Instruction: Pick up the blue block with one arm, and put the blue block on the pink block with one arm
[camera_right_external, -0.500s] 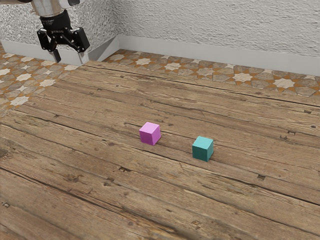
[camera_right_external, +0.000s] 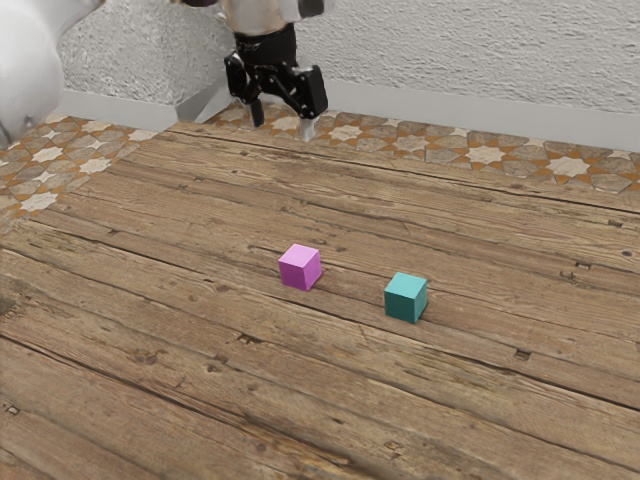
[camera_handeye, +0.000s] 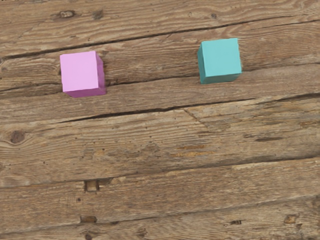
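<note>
No writing, number or mark seems readable on the pink block (camera_right_external: 300, 267), the blue block (camera_right_external: 405, 297) or the wooden table (camera_right_external: 200, 400).

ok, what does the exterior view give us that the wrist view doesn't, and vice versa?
Exterior view adds: the gripper, open and empty, raised toward the far side of the table and well clear of both blocks. It also has the tiled floor and the grey wall.
Wrist view adds: a look down onto the planks from above, with a dark knot in the wood.
Both share: the blue block and the pink block, apart from each other, each resting on the wood.
</note>
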